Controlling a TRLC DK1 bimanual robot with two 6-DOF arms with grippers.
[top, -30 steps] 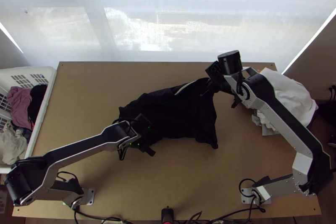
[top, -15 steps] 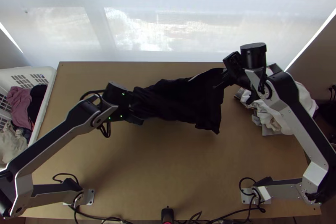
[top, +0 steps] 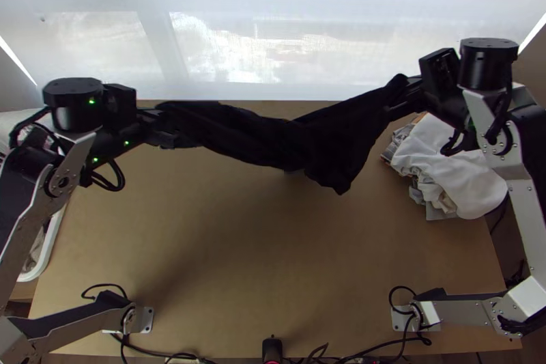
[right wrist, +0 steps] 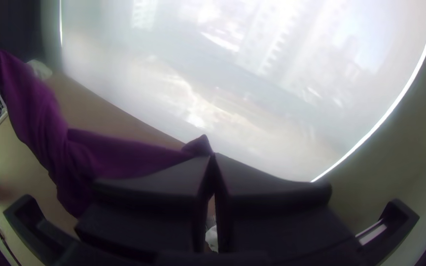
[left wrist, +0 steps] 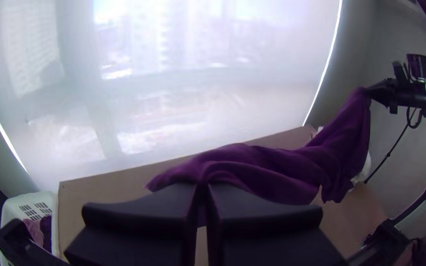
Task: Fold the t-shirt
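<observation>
Left hand (left wrist: pixel 202 187) and right hand (right wrist: pixel 213 156) each pinch an end of the t-shirt (top: pixel 273 140), which I have strung above the bench (top: pixel 239 261). I'd guess that lets its bunched middle loosen before spreading.

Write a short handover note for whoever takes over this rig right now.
Left hand: shut on one end of the black cloth t-shirt.
Right hand: shut on another end.
T-shirt: strung gathered between the hands, middle sagging; I can't tell whether its lowest corner touches the light wooden table.
Done: gripped at two places.
Left: probably lower it, spread it flat, then fold.
Nearby: pile of white and grey cloths at the table's right.
</observation>
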